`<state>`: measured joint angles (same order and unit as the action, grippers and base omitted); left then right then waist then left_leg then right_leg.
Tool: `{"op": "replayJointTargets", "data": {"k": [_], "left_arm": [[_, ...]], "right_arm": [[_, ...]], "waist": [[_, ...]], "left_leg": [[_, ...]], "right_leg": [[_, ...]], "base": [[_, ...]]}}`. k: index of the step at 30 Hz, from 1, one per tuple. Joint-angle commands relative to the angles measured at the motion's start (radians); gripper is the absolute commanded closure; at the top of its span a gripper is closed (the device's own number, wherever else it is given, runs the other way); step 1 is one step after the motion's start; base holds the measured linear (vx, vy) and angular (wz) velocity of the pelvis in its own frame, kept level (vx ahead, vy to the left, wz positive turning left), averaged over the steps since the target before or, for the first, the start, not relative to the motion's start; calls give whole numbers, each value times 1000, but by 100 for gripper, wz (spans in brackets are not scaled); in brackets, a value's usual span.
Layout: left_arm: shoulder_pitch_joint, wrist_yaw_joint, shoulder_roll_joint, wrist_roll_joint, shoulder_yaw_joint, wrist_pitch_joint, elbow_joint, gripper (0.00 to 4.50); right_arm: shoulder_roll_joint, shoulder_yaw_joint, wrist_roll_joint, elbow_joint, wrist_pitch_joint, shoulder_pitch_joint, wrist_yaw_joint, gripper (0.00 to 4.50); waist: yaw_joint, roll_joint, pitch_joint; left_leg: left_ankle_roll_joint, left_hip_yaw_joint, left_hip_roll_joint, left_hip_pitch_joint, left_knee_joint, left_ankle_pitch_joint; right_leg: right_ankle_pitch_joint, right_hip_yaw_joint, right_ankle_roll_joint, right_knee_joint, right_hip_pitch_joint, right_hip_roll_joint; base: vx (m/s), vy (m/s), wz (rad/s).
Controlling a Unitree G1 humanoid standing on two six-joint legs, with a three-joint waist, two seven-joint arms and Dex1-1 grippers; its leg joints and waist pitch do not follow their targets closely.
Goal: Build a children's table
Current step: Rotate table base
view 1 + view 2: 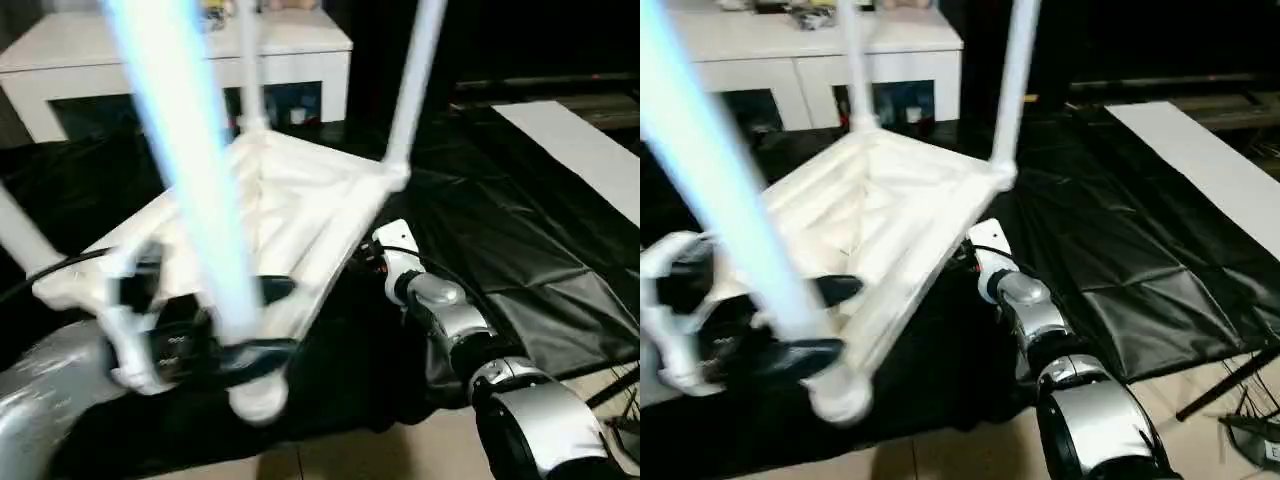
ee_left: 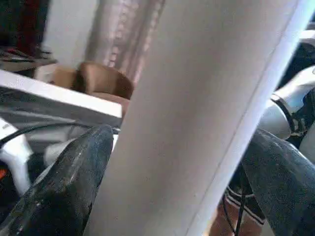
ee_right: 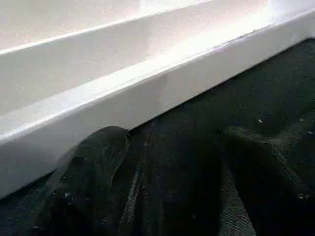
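The white tabletop [image 1: 300,195] lies upside down on a black sheet, ribbed underside up. Legs stand in its corner sockets: two at the far side [image 1: 250,60] [image 1: 415,70], one at the left [image 1: 20,235], and a near leg [image 1: 185,140] rising close to the camera. My left gripper [image 2: 172,172] is open, one black finger [image 2: 64,187] on each side of the near leg just above its socket [image 1: 255,400]. My right gripper [image 3: 172,147] is open low on the sheet, with the tabletop's right rim [image 3: 123,93] just beyond its fingertips and nothing between them.
A white cabinet [image 1: 180,60] with dark doors stands behind the table. A flat white board [image 1: 580,150] lies on the black sheet at the right. The black sheet [image 1: 500,230] spreads rightward; a stand's legs and cables [image 1: 1240,420] sit at the lower right on pale floor.
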<state>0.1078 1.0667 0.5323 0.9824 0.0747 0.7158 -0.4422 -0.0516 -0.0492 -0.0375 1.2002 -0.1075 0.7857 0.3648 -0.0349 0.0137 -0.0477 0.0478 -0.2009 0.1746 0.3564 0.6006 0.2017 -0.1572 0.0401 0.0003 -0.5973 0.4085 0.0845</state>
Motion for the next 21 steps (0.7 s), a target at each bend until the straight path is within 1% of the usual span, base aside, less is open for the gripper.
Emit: {"op": "replayJointTargets", "data": {"k": [1, 2, 3, 4, 5, 6, 7, 8, 9, 10, 11, 12, 13, 15, 17, 18, 19, 20, 21], "left_arm": [[44, 9, -20, -42, -52, -15, 29, 4], [69, 9, -32, -51, -72, -18, 47, 4], [69, 9, -32, -51, -72, -18, 47, 4], [120, 6, -60, -92, -114, -43, 93, 4], [138, 4, -70, -107, -129, -54, 114, 4], [158, 3, -83, -134, -145, -77, 140, 4], [193, -1, -109, -173, -168, -107, 189, 4], [196, -1, -112, -176, -170, -109, 194, 4], [215, 1, -127, -194, -180, -122, 218, 4], [223, 0, -133, -202, -184, -129, 229, 4], [237, 8, -143, -208, -194, -132, 244, 4], [244, 13, -148, -210, -199, -134, 252, 4], [258, 13, -160, -223, -210, -144, 271, 4], [294, 18, -188, -258, -231, -181, 318, 4], [314, 14, -205, -280, -238, -206, 352, 4], [342, -5, -228, -319, -243, -249, 404, 4], [361, -20, -241, -348, -245, -277, 442, 4], [385, -28, -254, -382, -247, -320, 493, 4], [432, -80, -270, -453, -242, -396, 597, 4]], "right_arm": [[44, -30, -4, 1, -30, 24, 63, 91], [50, -36, -7, 4, -35, 23, 77, 91], [50, -36, -7, 4, -35, 23, 77, 91], [62, -46, -17, 9, -47, 19, 98, 91], [67, -46, -19, 13, -51, 18, 103, 91], [72, -47, -22, 14, -56, 15, 111, 91], [82, -50, -23, 11, -59, 5, 130, 91], [83, -50, -23, 11, -60, 4, 132, 91], [87, -54, -27, 9, -63, -1, 141, 91], [88, -58, -30, 9, -65, -4, 144, 91], [92, -61, -30, 7, -67, -11, 159, 91], [94, -62, -30, 6, -68, -15, 168, 91], [97, -69, -34, 2, -72, -23, 178, 91], [102, -79, -41, -3, -80, -37, 194, 91], [103, -78, -44, -1, -84, -39, 192, 91], [101, -76, -49, 2, -86, -39, 179, 91], [100, -72, -51, 4, -87, -38, 169, 91], [95, -67, -52, 7, -88, -35, 148, 91], [80, -50, -49, 12, -84, -27, 96, 91]], "waist": [[-4, 10, 53], [-2, 10, 53], [-1, 12, 54], [1, 14, 53], [1, 12, 54], [1, 11, 54], [5, 13, 55], [5, 13, 55], [7, 17, 57], [9, 15, 57], [9, 15, 60], [10, 15, 60], [10, 18, 60], [10, 16, 57], [9, 16, 58], [11, 13, 57], [10, 16, 57], [10, 15, 55], [11, 14, 53]], "left_leg": [[43, 21, 44, -5, -87, 321], [41, 21, 44, -4, -88, 319], [39, 20, 44, -6, -86, 314], [35, 22, 44, -2, -87, 305], [33, 19, 43, -10, -84, 321], [33, 20, 44, -9, -84, 323], [33, 24, 44, -1, -86, 307], [33, 24, 44, -1, -86, 307], [30, 24, 44, -4, -84, 301], [27, 23, 44, -4, -84, 298], [21, 22, 45, -5, -82, 284], [18, 21, 45, -5, -82, 278], [11, 20, 46, -3, -81, 268], [3, 19, 47, -5, -82, 286], [8, 20, 49, -6, -82, 296], [6, 21, 48, -4, -83, 298], [8, 20, 48, -9, -82, 310], [8, 20, 47, -10, -83, 318], [14, 24, 45, -12, -85, 345]], "right_leg": [[-299, -34, -220, 53, -38, 45], [-302, -34, -221, 54, -39, 44], [-298, -34, -226, 55, -37, 44], [-285, -34, -234, 53, -40, 44], [-305, -34, -232, 58, -34, 43], [-307, -34, -233, 57, -37, 45], [-301, -33, -233, 57, -44, 48], [-301, -33, -233, 57, -44, 48], [-275, -34, -245, 54, -43, 48], [-266, -33, -249, 55, -43, 46], [-238, -32, -262, 52, -44, 46], [-224, -32, -269, 51, -44, 46], [-201, -31, -281, 48, -46, 45], [-217, -30, -289, 53, -45, 45], [-232, -30, -287, 54, -45, 47], [-240, -31, -285, 55, -46, 47], [-257, -31, -280, 59, -42, 47], [-271, -31, -277, 61, -41, 47], [-324, -32, -254, 69, -39, 49]], "base": [[0, 0, 0], [0, 0, 0], [0, 0, 0], [0, 0, 0], [0, 0, 0], [0, 0, 0], [0, 0, 0], [0, 0, 0], [0, 0, 0], [0, 0, 0], [0, 0, 0], [0, 0, 0], [0, 0, 0], [0, 0, 0], [0, 0, 0], [0, 0, 0], [0, 0, 0], [0, 0, 0], [0, 0, 0]]}}
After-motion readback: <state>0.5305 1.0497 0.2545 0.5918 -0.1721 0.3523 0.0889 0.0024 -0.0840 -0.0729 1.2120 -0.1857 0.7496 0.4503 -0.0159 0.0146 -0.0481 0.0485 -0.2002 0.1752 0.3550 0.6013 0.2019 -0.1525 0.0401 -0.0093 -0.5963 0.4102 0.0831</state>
